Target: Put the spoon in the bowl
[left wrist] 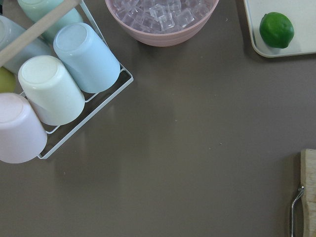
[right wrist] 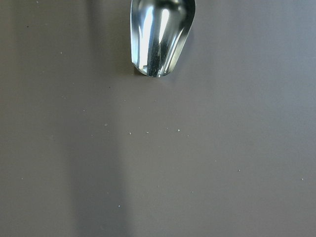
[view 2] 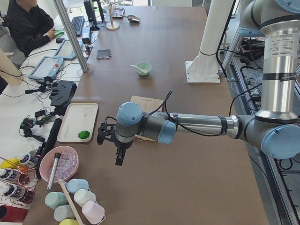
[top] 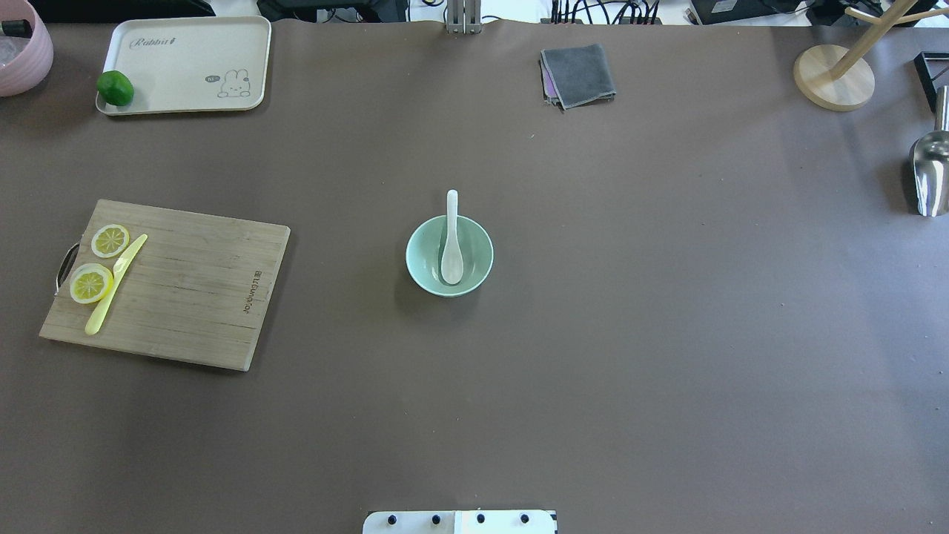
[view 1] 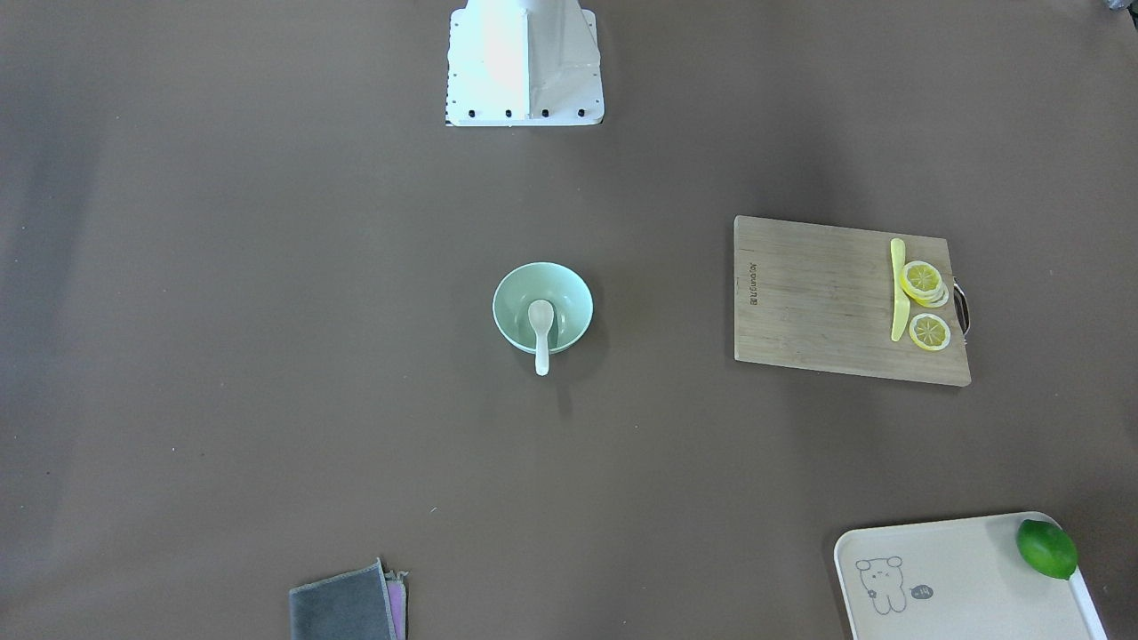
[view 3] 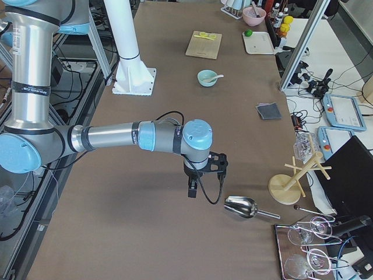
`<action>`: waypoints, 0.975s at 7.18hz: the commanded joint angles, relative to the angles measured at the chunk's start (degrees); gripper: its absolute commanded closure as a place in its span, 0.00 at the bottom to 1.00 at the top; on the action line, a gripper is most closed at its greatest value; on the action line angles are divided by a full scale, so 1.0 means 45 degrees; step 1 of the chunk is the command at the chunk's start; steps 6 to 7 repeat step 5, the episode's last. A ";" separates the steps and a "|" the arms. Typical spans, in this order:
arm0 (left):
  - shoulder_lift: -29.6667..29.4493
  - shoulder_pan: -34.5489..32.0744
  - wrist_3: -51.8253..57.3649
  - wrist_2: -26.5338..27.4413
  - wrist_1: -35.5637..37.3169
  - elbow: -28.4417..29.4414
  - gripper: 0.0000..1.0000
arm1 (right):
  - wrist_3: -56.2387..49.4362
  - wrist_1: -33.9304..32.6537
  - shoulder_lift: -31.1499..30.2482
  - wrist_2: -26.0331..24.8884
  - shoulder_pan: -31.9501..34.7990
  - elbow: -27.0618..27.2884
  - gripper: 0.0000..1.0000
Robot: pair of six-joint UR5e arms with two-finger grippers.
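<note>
The white spoon (top: 451,241) lies in the mint-green bowl (top: 422,261) at the table's middle. Its scoop rests inside and its handle leans over the far rim. The front view shows the same spoon (view 1: 541,336) and bowl (view 1: 514,300). Both arms are pulled back to the table's ends, far from the bowl. The left gripper (view 2: 102,136) shows only in the left side view, near the tray; I cannot tell whether it is open. The right gripper (view 3: 218,167) shows only in the right side view, near a metal scoop; I cannot tell its state either.
A wooden cutting board (top: 193,297) holds lemon slices (top: 91,282) and a yellow knife (top: 113,288). A tray (top: 185,52) carries a lime (top: 115,87). A grey cloth (top: 578,74), metal scoop (top: 930,174), wooden stand (top: 834,78), ice bowl (left wrist: 163,19) and cup rack (left wrist: 54,89) stand around the edges.
</note>
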 commanded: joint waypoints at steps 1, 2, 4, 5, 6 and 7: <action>-0.0031 0.0000 0.0000 0.0019 0.0003 0.0050 0.02 | -0.0032 0.0003 0.0015 -0.0018 0.0000 -0.0008 0.00; -0.0031 0.0000 0.0000 0.0019 0.0003 0.0051 0.02 | -0.0013 0.0022 0.0053 -0.0019 0.0000 -0.0008 0.00; -0.0031 0.0000 0.0000 0.0000 0.0003 0.0070 0.02 | -0.0013 0.0022 0.0112 -0.0019 0.0000 -0.0008 0.00; -0.0031 0.0000 0.0000 0.0019 0.0003 0.0090 0.02 | -0.0013 0.0003 0.0093 0.0001 0.0000 -0.0008 0.00; -0.0031 0.0000 0.0000 0.0019 0.0003 0.0090 0.02 | -0.0013 0.0003 0.0093 0.0001 0.0000 -0.0008 0.00; -0.0031 0.0000 0.0000 0.0019 0.0003 0.0090 0.02 | -0.0013 0.0003 0.0093 0.0001 0.0000 -0.0008 0.00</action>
